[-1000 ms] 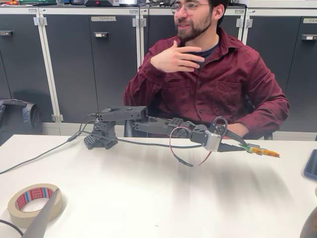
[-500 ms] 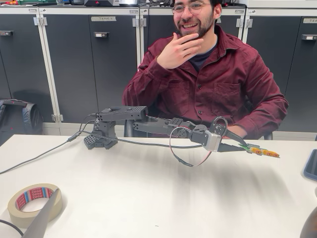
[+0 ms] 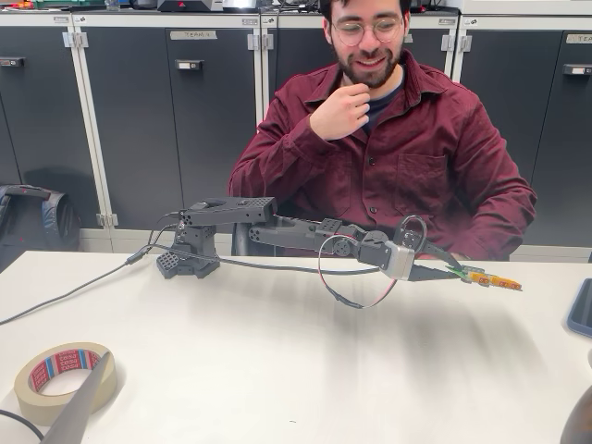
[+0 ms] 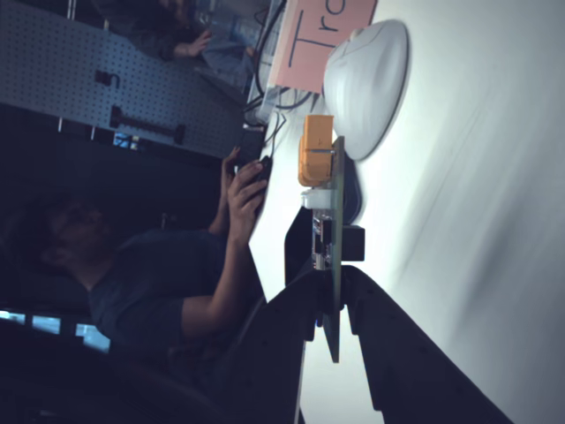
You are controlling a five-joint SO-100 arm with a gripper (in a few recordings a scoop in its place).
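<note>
**Claw clamped on small circuit board, held above white table**

Surface: a plain white table [image 3: 277, 370], matte, mostly bare. Room: a row of dark grey cabinets [image 3: 139, 120] with pale frames along the back wall, from 9 to 3 o'clock in the fixed view.

Left to right in the fixed view:
- A dark backpack [image 3: 37, 217] on the floor at 9 o'clock.
- A cream tape roll [image 3: 32, 393] flat on the table at 7 o'clock.
- A black cable [image 3: 65, 296] running across the table to the arm base [image 3: 190, 254] at about 9 o'clock.
- The dark arm stretched out low and nearly level toward 3 o'clock.
- A person in a maroon shirt [image 3: 407, 157] seated behind the table at 12 to 1 o'clock, one hand at the chin.
- A dark flat thing [image 3: 581, 310] at the 3 o'clock edge; I can't tell what it is.

The gripper [image 3: 453, 271] is at 3 o'clock of centre, above the table and not touching it. The circuit board [image 3: 486, 277] pokes out of its tip toward 3 o'clock.

The wrist view lies on its side. The two dark fingers of the gripper [image 4: 331, 278] are pressed on both faces of the board [image 4: 335, 203], so the claw is clamped on it.

The board is thin, green and seen edge-on. It has small parts on one face and an orange connector [image 4: 315, 150] at its far end, toward 12 o'clock.

Past the board, at 12 to 1 o'clock, are a white mouse [image 4: 366, 75] and a pink sheet [image 4: 322, 40] on the table [image 4: 477, 221]. At 9 o'clock is another person [image 4: 150, 274] holding a phone [image 4: 252, 159], dim.
</note>
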